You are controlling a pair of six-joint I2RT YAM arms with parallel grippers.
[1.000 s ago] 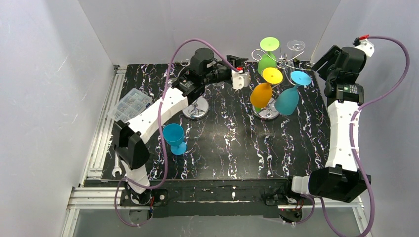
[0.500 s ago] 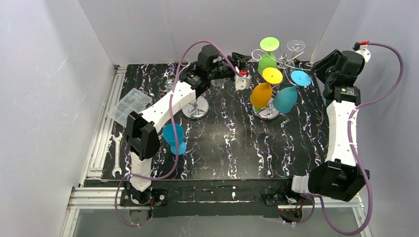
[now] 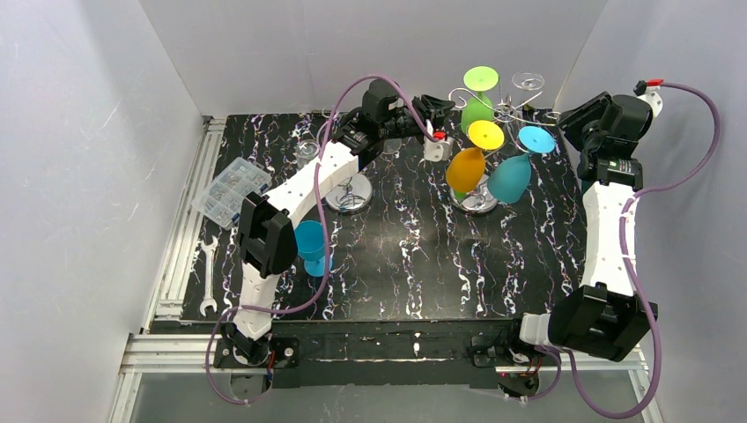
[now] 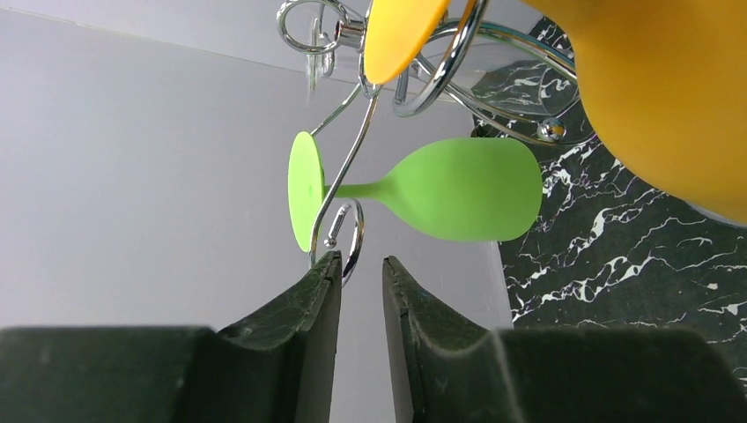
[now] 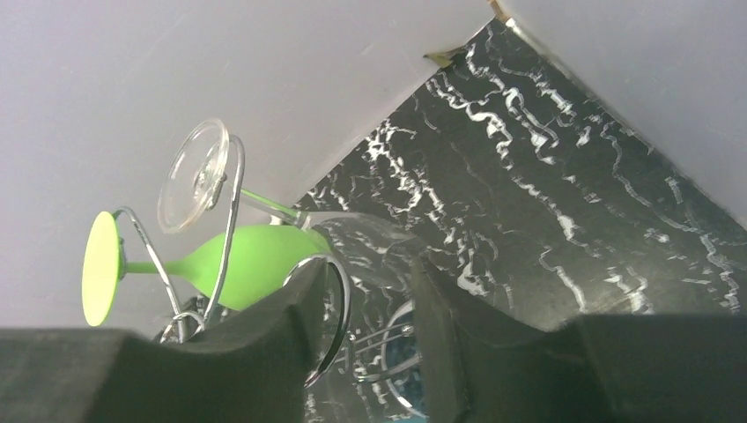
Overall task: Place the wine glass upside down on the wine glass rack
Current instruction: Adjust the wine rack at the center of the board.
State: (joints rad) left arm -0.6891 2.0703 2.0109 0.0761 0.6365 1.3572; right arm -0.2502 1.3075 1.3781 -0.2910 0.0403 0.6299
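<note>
– Left gripper (image 4: 360, 262): how do its fingers stand?
– Only a narrow slit between them, with nothing in it. It sits at the upper middle of the top view, just left of the rack's curls. The right gripper (image 5: 368, 267), at the upper right, is spread wider and pinches nothing I can make out.
– And the glass?
– The clear wine glass (image 5: 195, 174) hangs upside down, its foot caught in a scroll at the back of the wine glass rack (image 3: 478, 206), upper centre-right. Its bowl shows just past the right fingertips. I cannot tell whether they touch it.
– What else hangs there?
– A green glass (image 4: 458, 188), an orange glass (image 3: 464, 169) and a teal glass (image 3: 511, 179), all bowl-down.
– Farther out?
– A blue glass (image 3: 308, 240) stands upright at centre-left, near the shorter stand (image 3: 350, 199). A plastic box (image 3: 231, 187) and a wrench (image 3: 208, 278) lie at the left edge.
</note>
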